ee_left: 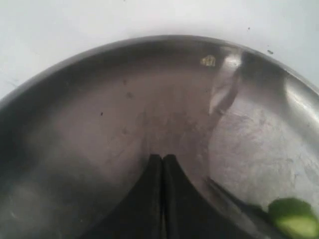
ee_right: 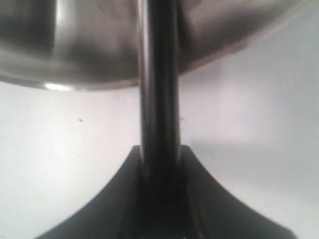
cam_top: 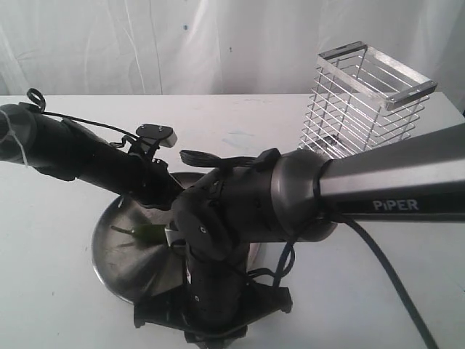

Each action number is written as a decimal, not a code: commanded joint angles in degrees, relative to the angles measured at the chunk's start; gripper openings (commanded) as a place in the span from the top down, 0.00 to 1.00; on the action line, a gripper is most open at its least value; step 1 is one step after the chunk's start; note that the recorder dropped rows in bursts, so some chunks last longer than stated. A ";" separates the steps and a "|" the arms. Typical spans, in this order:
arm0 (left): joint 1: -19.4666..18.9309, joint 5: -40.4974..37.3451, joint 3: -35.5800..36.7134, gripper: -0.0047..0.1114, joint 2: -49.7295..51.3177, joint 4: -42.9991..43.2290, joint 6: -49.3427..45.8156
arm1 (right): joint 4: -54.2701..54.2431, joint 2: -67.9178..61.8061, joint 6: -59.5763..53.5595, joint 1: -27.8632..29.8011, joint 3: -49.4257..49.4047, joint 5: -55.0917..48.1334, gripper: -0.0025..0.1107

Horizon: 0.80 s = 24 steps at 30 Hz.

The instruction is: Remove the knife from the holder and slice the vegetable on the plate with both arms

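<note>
A white table carries everything, with a pale curtain hanging behind it.

Nearest to the exterior camera, my right gripper hangs low at the near edge of the plate. Its jaws stand narrow, clamped on the knife. In my right wrist view, the dark shaft of the knife runs straight out from between the fingers and crosses the plate's shiny rim. My right arm, marked "PiPER", comes in from the right above the plate.

The round steel plate lies on the table under both my wrists. The vegetable, a green chili, lies on the plate. My left wrist view shows its stem end just beside my left gripper. That gripper is closed, fingertips pressed together with nothing between them, low over the plate's scuffed surface. My left arm reaches in from the left.

Farther back on the right, the holder stands upright on the table, well apart from the plate.
</note>
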<state>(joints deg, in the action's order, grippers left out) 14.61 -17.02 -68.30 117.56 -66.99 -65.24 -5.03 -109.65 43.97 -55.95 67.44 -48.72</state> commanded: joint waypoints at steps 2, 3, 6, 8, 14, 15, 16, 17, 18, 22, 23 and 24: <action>0.32 -1.89 1.57 0.96 1.73 3.17 -0.03 | -0.69 0.40 0.61 -0.09 -0.20 -3.49 0.98; 0.32 -1.99 1.57 0.96 1.59 3.04 -0.03 | -0.69 0.45 0.61 -0.09 -0.20 -3.49 0.98; 0.32 -1.54 1.34 0.96 0.34 2.77 -0.03 | -0.39 0.57 0.11 -0.14 -0.20 -2.27 0.98; 0.32 -1.92 0.50 0.96 -1.09 2.77 0.11 | 0.06 1.09 -0.47 -0.14 -0.20 -0.17 0.98; -0.29 -1.93 -1.01 0.96 -10.30 4.09 -0.54 | 4.69 5.15 -0.33 -0.02 -0.09 1.68 0.98; -0.86 -1.93 -1.01 0.96 -12.07 4.10 -0.54 | 5.59 6.01 -0.33 -0.02 -0.09 1.57 0.98; -1.46 -2.57 -1.01 0.96 -13.81 4.10 -0.24 | 6.44 7.13 -0.33 -0.02 -0.09 1.43 0.98; -2.03 -3.47 -1.01 0.96 -15.16 4.22 0.10 | 6.77 8.26 -0.33 -0.02 -0.09 1.43 0.98; -2.69 -4.54 -0.79 0.96 -16.74 4.43 0.71 | 6.87 9.13 -0.33 -0.02 -0.09 1.43 0.98; -4.10 -4.92 2.54 0.96 -22.22 4.56 1.41 | 6.98 11.82 0.52 -1.27 -0.22 3.21 0.98; -4.20 -4.50 3.42 0.96 -23.36 4.56 1.41 | 7.07 11.86 1.67 -2.14 -0.22 4.06 0.98; -4.20 -3.20 5.94 0.96 -25.31 4.56 1.28 | 7.44 11.72 3.68 -4.13 -0.58 5.90 0.98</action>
<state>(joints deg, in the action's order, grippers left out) 10.58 -20.18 -65.42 94.95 -62.43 -64.50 1.51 -98.38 45.43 -57.68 67.44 -45.42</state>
